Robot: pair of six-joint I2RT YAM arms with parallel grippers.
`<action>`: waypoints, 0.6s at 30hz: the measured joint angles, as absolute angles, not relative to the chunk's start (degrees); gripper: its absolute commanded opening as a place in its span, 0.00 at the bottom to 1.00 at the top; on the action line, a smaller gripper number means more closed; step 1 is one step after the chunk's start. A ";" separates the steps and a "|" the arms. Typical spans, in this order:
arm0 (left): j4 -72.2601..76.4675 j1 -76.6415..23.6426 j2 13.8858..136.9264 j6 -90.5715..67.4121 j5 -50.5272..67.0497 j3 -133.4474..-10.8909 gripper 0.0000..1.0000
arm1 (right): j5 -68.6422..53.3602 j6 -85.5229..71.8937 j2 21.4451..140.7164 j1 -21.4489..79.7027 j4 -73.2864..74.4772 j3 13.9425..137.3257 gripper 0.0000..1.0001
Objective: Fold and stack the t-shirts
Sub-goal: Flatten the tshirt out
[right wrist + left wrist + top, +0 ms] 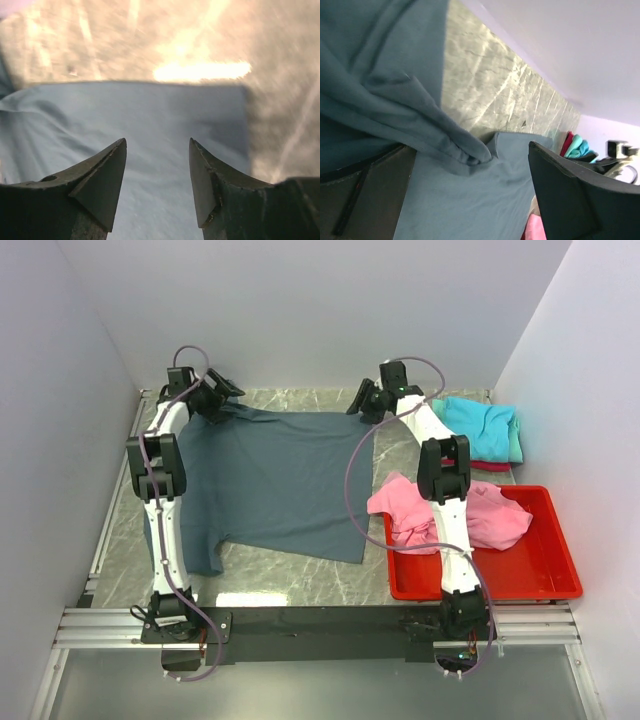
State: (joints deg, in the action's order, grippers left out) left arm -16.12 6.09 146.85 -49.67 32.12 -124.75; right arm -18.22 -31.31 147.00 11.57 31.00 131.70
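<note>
Though unclear from overhead, right hand (pixel 157 145) parted, slate tee (pixel 150 110) beneath

The top camera hangs high at the near edge, looking down over the grey marbled tabletop (pixel 300 585). The left wrist camera sits low and tilted, facing rightward along the far edge. The right wrist camera looks down, very close. All three share the dark slate blue-grey cloth t-shirt (pixel 270 480).
</note>
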 measured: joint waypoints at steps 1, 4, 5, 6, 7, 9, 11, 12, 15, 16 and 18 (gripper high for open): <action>-15.62 5.80 146.58 -49.17 32.12 -124.38 0.99 | -18.74 -30.87 146.87 11.51 29.58 131.61 0.61; -14.66 5.02 143.98 -48.42 31.77 -121.21 0.99 | -19.68 -29.41 144.55 11.84 26.35 129.10 0.61; -14.68 4.69 142.04 -47.99 31.48 -119.20 0.99 | -19.77 -28.88 143.22 11.94 25.80 127.61 0.61; -14.66 4.38 139.96 -47.42 30.94 -117.25 0.99 | -19.68 -28.27 141.10 12.14 25.56 125.60 0.61; -14.83 4.05 137.56 -46.92 30.20 -115.24 0.99 | -19.55 -27.55 138.87 12.34 25.50 123.46 0.61; -15.77 3.33 132.27 -45.45 28.64 -111.70 0.99 | -19.03 -26.15 133.60 12.78 25.34 118.85 0.61; -16.29 2.48 126.85 -43.57 26.41 -108.09 0.99 | -18.31 -24.69 128.29 13.43 25.23 114.28 0.61; -17.08 1.96 123.76 -42.48 25.28 -106.02 0.99 | -17.69 -23.77 124.90 14.06 25.34 111.46 0.61; -17.67 0.64 116.25 -39.99 22.74 -99.00 0.99 | -16.29 -21.50 117.99 16.56 25.43 104.66 0.61; -17.80 0.23 113.99 -39.40 22.28 -95.96 0.99 | -15.88 -20.99 116.71 17.52 25.76 102.94 0.61; -18.55 -0.16 111.72 -38.35 21.61 -91.37 0.99 | -14.98 -19.84 114.48 20.01 25.80 98.67 0.61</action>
